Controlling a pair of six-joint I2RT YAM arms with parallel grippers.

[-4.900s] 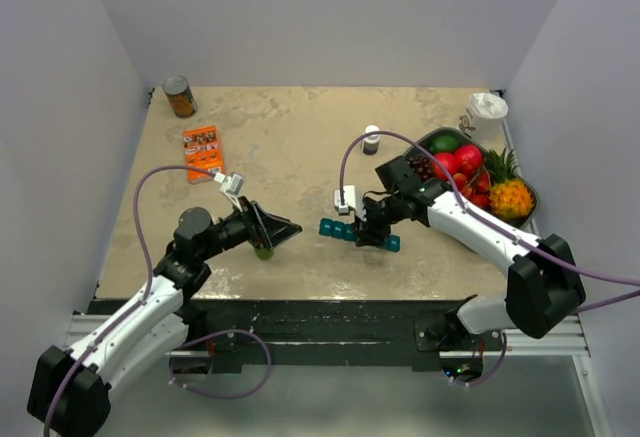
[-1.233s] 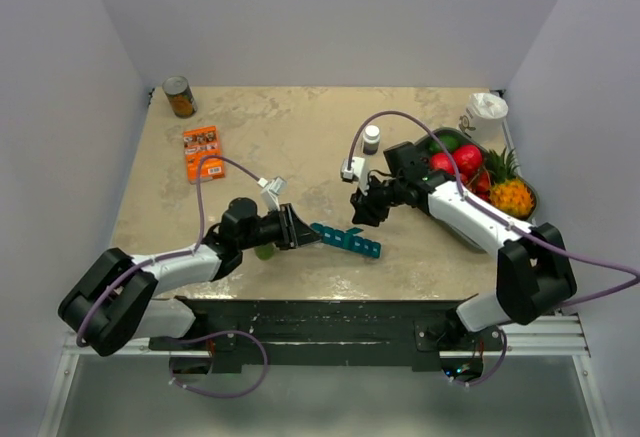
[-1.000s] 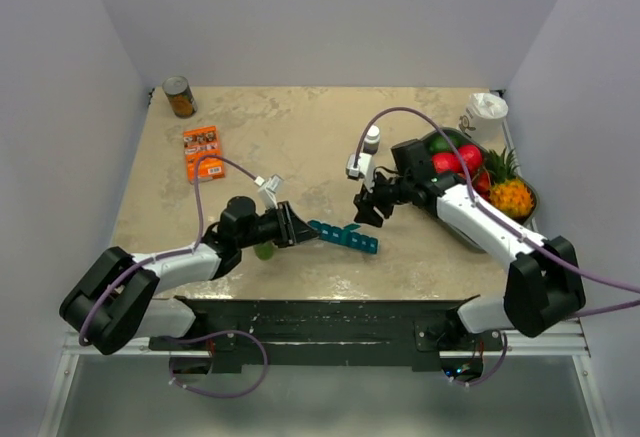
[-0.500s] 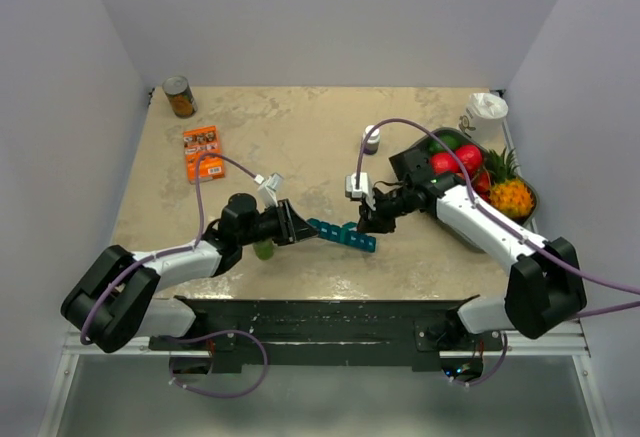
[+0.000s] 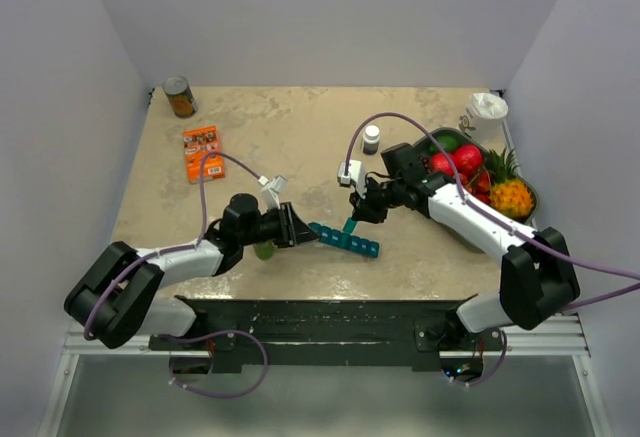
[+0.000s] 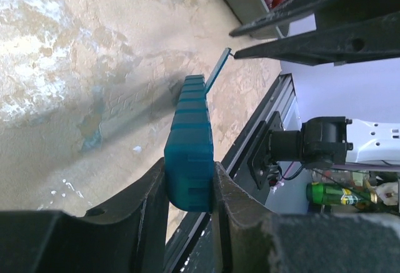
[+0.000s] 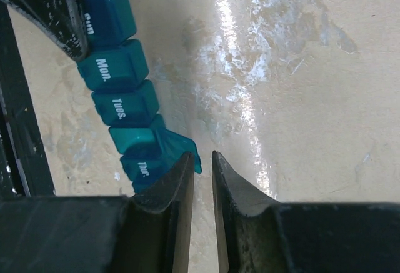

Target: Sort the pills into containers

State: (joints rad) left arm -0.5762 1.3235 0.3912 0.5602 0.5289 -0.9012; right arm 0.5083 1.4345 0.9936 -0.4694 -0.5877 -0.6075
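1. The left claw [image 6: 189,174] is clamped on one end of the teal pill organiser [image 5: 343,240], with a finger pressed flat against each long side of the end compartment
2. The right claw [image 7: 201,160] has its fingers drawn almost together; only a thin slit is left between the tips, bare tabletop shows through it, and nothing is pinched there
3. Those tips sit right at the raised lid [image 7: 178,147] of the compartment between "Tues." and "Thur."; in the left wrist view the lid's free edge touches the tip of one finger
4. The organiser runs aslant across the near middle of the table [image 5: 280,127], from the left claw toward the near right; the other lids in view are down, and I cannot tell whether the strip rests on the surface or hangs just above it
5. The left wrist is low and level with the claw pointing right; its forearm lies nearly flat along the near edge, running back to an elbow by the near left corner
6. The right wrist is bent down and leftward over the strip's middle; its white forearm slopes back to the right, beside the grey fruit tray [image 5: 437,133], to an elbow at the near right
7. A small green object [image 5: 263,250] lies just under the left claw, and a small bottle [image 5: 371,138] with a white cap stands behind the right claw, apart from it
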